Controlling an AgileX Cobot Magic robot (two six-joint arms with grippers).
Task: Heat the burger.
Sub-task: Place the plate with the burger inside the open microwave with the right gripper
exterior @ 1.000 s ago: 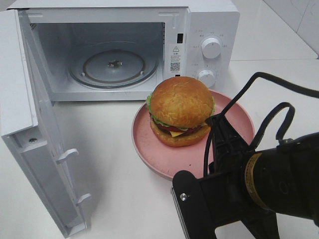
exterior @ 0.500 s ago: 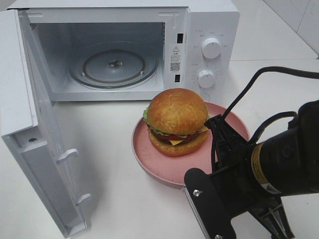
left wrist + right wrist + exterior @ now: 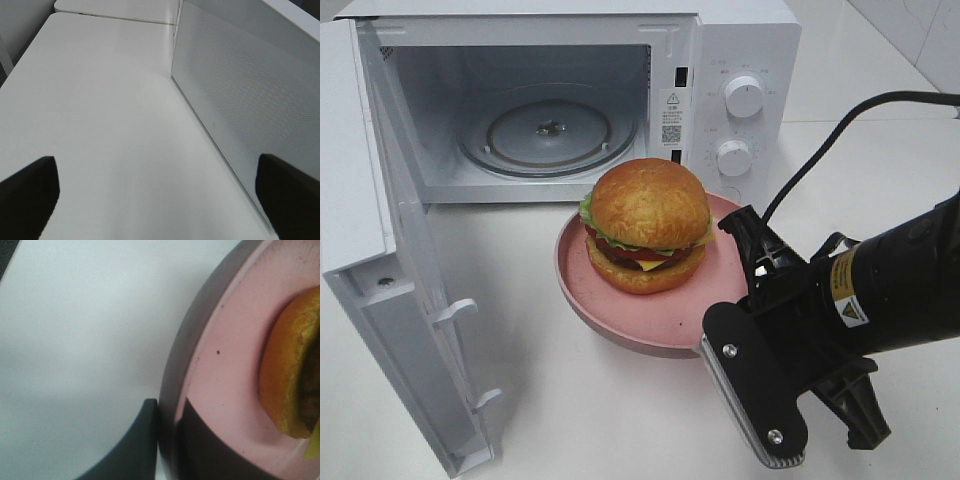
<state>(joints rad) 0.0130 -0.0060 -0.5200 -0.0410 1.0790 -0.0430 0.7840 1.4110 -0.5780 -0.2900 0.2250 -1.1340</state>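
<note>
Now that the right gripper [image 3: 167, 437], pinching the rim of the round pink plate [image 3: 582, 310], has moved it leftward over the white table [image 3: 570, 420], the tall golden-bunned burger [image 3: 647, 225] sits on it before the open white microwave [image 3: 740, 40], whose glass turntable [image 3: 548, 135] lies bare, while the left gripper [image 3: 160, 195] hangs spread.

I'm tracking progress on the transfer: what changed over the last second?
The plate with the burger moved left, toward the front of the microwave opening. The right gripper carried it and kept its hold on the rim. The microwave, its open door and the bare turntable stayed put.
</note>
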